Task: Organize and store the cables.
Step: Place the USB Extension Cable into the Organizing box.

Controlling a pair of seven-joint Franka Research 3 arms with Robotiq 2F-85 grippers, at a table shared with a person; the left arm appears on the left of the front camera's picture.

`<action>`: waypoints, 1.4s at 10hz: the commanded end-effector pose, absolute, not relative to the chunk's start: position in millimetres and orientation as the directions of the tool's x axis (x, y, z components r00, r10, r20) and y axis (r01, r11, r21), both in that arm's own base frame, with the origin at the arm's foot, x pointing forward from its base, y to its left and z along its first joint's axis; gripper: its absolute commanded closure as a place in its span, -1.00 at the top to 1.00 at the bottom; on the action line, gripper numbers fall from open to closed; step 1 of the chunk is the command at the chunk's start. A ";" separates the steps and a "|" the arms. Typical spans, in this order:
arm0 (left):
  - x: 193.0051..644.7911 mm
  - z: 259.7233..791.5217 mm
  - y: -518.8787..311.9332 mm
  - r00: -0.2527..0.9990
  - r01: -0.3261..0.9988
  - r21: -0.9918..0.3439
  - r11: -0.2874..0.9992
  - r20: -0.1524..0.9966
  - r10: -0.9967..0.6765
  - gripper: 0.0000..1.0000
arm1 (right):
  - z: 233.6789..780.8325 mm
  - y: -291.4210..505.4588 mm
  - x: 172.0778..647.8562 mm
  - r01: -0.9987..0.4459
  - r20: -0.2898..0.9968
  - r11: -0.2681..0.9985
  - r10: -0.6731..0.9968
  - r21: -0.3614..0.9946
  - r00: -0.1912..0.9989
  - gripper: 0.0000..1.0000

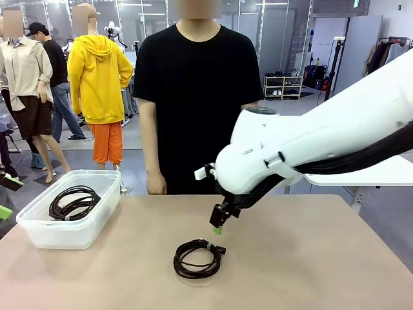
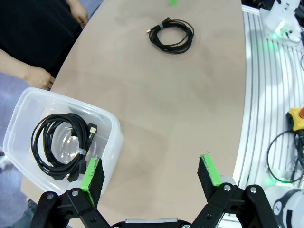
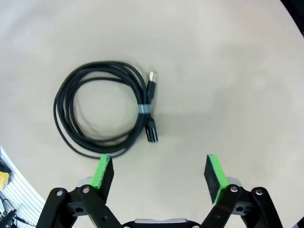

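Two coiled black cables on the job. Front view: one coiled black cable (image 1: 75,203) lies inside the clear plastic rectangular bin (image 1: 103,210) at the left end of the tan counter (image 1: 310,258). Second coiled black cable (image 1: 197,258), tied with a small band, lies flat on the counter near the middle, well apart from the bin. Right pincer (image 1: 218,227) hangs just above and slightly behind that coil, not touching it; from this angle I can't tell its jaw spacing. Person in a black T-shirt (image 1: 197,84) stands at the far edge, arms down.

Left wrist view: left pincer (image 2: 151,172) is wide open, green pads spread, nothing between them. One pad (image 2: 90,173) sits over the near wall of the clear bin (image 2: 111,123); the coil in the bin (image 2: 59,145) shows its plugs and a grey tie. The other coil (image 2: 172,35) lies farther off on bare counter. Person's hand (image 2: 40,77) rests near the far corner of the bin.

Right wrist view: right pincer (image 3: 159,171) is open, green pads apart, holding nothing. Loose coil (image 3: 102,108) lies flat on the counter just ahead of the left-side pad, a gold-tipped plug and a black plug lying beside a pale tie. Pads clear of the cable.
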State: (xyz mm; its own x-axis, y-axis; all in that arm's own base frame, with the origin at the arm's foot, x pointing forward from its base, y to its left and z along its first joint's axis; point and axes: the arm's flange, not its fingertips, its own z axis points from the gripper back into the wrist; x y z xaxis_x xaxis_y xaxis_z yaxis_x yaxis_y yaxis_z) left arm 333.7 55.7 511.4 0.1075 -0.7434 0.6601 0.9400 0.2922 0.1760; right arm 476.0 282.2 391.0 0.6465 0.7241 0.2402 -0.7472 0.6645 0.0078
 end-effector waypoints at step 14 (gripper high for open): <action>434.5 524.9 -228.1 0.009 0.979 0.188 0.084 0.371 -0.929 1.00 | 400.7 -120.7 331.2 -0.758 0.625 0.643 0.547 0.111 0.556 1.00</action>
State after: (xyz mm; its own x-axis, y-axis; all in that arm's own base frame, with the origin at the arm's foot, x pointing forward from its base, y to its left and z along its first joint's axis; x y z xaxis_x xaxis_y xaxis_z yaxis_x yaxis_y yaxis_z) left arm 414.7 -210.1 524.9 -0.0122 -0.9098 0.4148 0.9788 0.0740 0.1909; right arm 372.8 -110.7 424.3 0.5923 0.5580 0.5813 -0.7297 0.6774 0.0933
